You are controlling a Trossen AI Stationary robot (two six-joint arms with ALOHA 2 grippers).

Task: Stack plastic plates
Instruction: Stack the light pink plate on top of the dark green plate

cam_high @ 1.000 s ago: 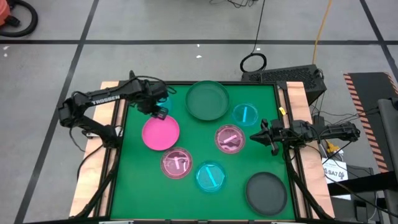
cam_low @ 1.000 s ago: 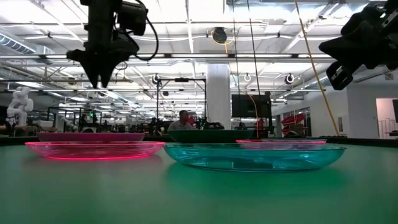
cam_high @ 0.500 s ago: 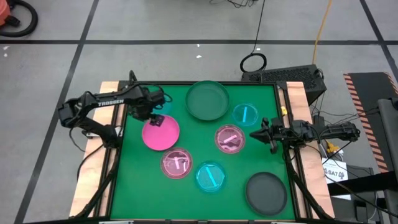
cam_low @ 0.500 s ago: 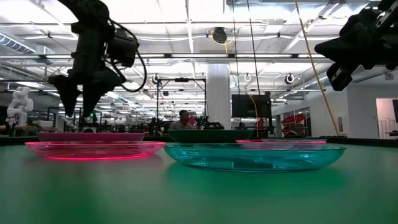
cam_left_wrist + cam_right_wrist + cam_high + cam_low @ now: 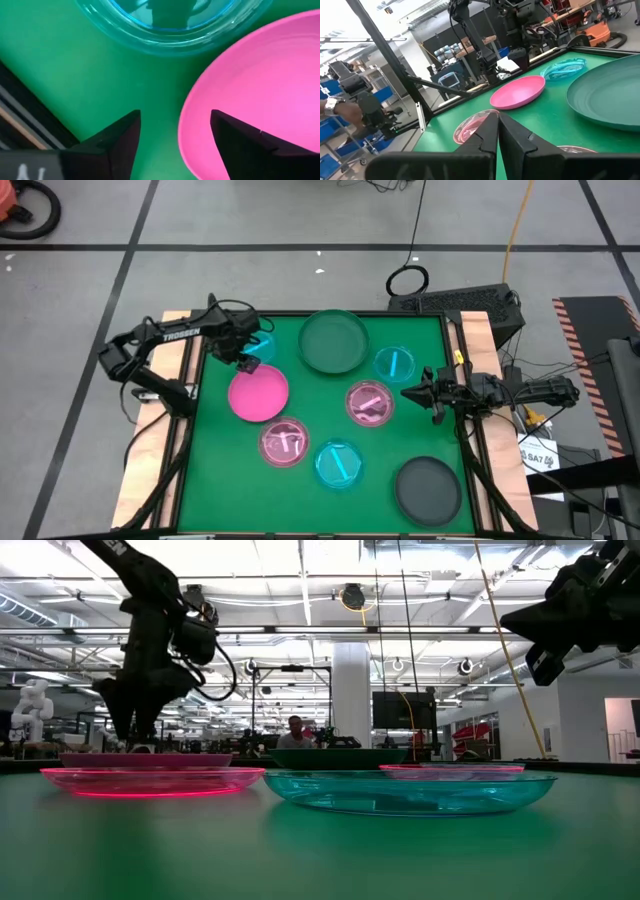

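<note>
— Over at the far left corner of the worktop point(image 5: 420, 350), what do we have now?

— Our left tool point(image 5: 248, 358) has spread its jaws wider within the last second; they are still only part open. It has also come down toward the hot pink plate's far rim. In the left wrist view one finger sits over bare green, the other over the pink rim point(image 5: 200, 115), with nothing between them.

— So nothing is gripped?

— Nothing. The pink plate lies flat on the worktop, and a cyan plate point(image 5: 170, 22) sits just beyond it, apart from it, mostly hidden under the arm from above.

— Which one are we lining up on?

— Probably the pink rim, though from these angles we cannot say for sure.

— And our right tool point(image 5: 412, 393)?

— Closed on nothing, waiting near the right edge beside the translucent pink plate point(image 5: 370, 402).

— Progress on the stack?

— None that we can see. The dark green plate and the dark grey one and point(image 5: 428, 488), the other translucent pink plate point(image 5: 284, 443) and the cyan ones point(image 5: 339, 464) and point(image 5: 394, 363) all lie singly, well apart.
</note>
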